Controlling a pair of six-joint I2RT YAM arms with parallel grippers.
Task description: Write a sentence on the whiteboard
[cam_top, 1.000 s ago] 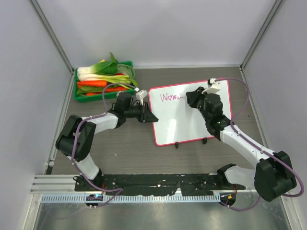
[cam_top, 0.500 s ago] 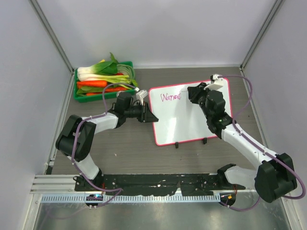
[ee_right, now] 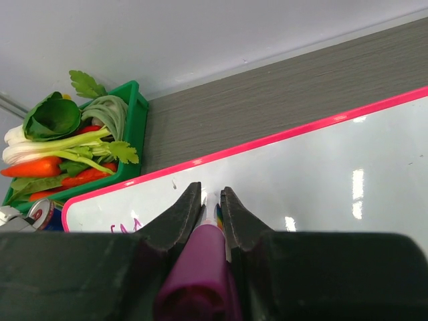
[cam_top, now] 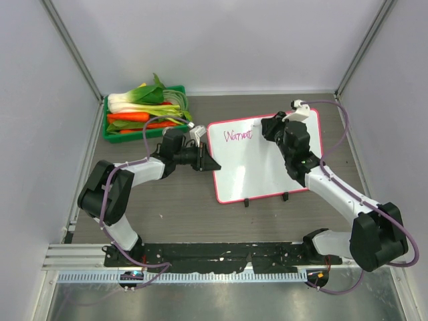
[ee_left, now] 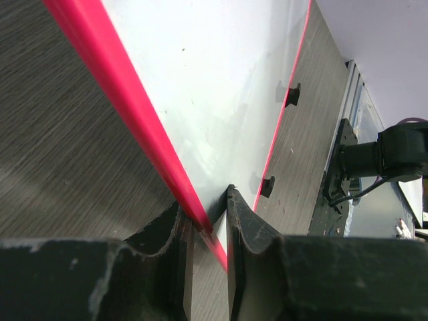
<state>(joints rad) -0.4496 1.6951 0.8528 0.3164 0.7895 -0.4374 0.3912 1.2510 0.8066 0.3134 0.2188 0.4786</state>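
Overhead view: board is propped up at a slant, right of the bench's middle, with its pink frame set at an angle and two black feet pointing toward the near edge. Pink writing is sitting in the board's far left corner. Left claw is meeting the board's left edge. Right claw is hanging just right of the writing. Green crate of vegetables is sitting at the bench's far left corner.

Left wrist view: jaws are pinching narrowly on the pink frame.

Right wrist view: jaws are gripping a purple marker, and its tip is meeting the white surface near the board's far edge.
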